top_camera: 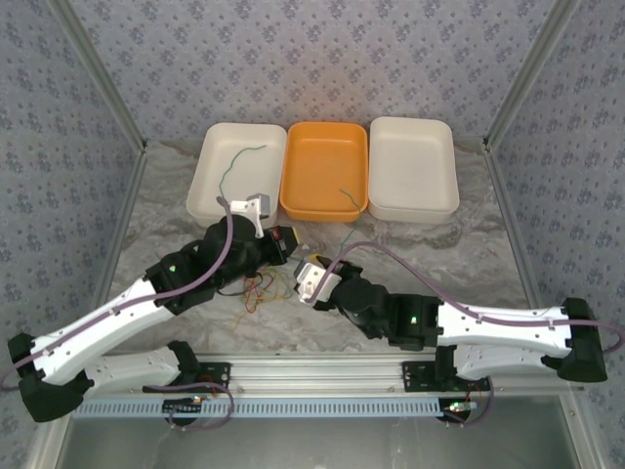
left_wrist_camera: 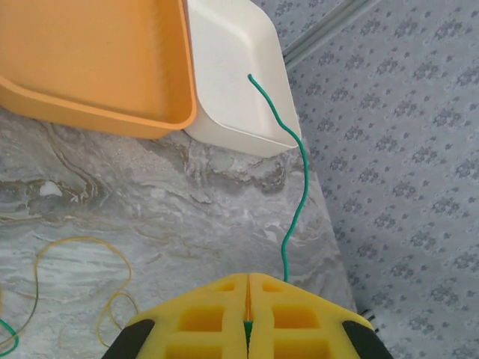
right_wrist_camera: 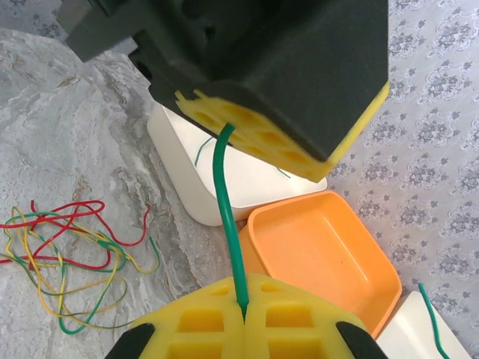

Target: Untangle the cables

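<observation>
- The left gripper point(left_wrist_camera: 247, 290) is pinching a thin green wire point(left_wrist_camera: 298, 187), its yellow foam pads pressed together on it. The free end is arching out over the rim of a white plastic tray point(left_wrist_camera: 224, 112).
- The right gripper point(right_wrist_camera: 243, 295) is pinching the same wire, pads closed. The short span between the two grippers is running almost straight.
- The rest of the cables are lying as a loose tangle of red, yellow and green wires point(right_wrist_camera: 67, 254) on the marbled grey table point(right_wrist_camera: 67, 112), near both grippers and in front of the left white plastic tray.
- A second green wire point(top_camera: 239, 161) is lying inside the other white tray point(top_camera: 210, 191).
- Whether the held wire is hooked into the tangle: cannot tell.
- Handling, as a judgement:
  - The wires look string-thin and very light, limp but springy enough to keep a curve.
  - The smooth jacket is likely to slide through the soft pads under a hard pull, and the loops are likely to snag.
- Best hold is probably near a free end or on a stretch clear of crossings, drawing it slowly away from the pile.
</observation>
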Robot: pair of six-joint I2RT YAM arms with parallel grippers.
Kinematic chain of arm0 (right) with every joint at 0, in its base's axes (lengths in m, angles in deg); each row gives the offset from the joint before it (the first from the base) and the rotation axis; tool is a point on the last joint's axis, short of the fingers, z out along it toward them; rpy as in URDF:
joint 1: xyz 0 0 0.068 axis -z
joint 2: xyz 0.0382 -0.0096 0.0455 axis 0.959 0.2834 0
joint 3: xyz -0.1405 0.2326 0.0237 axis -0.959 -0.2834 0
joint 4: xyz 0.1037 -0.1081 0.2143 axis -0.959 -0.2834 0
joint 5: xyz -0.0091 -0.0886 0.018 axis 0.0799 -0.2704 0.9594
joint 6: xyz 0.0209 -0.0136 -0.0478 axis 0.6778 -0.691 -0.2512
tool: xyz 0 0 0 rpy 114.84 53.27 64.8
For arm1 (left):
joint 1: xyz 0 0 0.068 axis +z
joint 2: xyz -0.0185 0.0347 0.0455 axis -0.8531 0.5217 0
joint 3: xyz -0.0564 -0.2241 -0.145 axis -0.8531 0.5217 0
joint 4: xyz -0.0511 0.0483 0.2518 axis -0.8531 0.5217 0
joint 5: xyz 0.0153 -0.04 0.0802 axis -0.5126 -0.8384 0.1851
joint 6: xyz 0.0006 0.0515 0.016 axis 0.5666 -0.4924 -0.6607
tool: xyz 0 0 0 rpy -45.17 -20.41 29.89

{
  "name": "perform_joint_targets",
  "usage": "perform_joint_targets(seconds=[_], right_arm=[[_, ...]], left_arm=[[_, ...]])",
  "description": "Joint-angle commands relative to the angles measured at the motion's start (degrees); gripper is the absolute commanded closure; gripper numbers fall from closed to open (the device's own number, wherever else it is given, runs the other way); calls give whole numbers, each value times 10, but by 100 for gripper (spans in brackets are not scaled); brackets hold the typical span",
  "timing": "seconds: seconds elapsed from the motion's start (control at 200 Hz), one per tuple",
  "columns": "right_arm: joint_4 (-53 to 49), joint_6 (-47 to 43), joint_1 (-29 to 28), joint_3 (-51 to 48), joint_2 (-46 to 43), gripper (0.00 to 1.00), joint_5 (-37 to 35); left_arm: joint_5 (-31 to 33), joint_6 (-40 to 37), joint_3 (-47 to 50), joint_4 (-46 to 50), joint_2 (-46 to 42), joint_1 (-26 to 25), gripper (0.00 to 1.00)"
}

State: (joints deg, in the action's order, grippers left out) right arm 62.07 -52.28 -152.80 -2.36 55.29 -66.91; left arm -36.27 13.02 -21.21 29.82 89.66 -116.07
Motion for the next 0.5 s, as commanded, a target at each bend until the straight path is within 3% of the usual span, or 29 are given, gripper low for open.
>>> perform_joint_targets(seconds=[0.0,0.115,0.28,0.495], right_arm=[[-2,15,6,20,8,100,-61],[-44,54,12,52,53,100,-126],[-62,87,-8,93,138,100,-217],[-5,46,-34,64,175,100,-246]], left_arm=[[88,46,39,-26,-54,-13,100],[148,120,138,-143,-105,-47,100],[242,193,218,-281,-89,-109,100],[376,241,188,-178,-144,-113,100]])
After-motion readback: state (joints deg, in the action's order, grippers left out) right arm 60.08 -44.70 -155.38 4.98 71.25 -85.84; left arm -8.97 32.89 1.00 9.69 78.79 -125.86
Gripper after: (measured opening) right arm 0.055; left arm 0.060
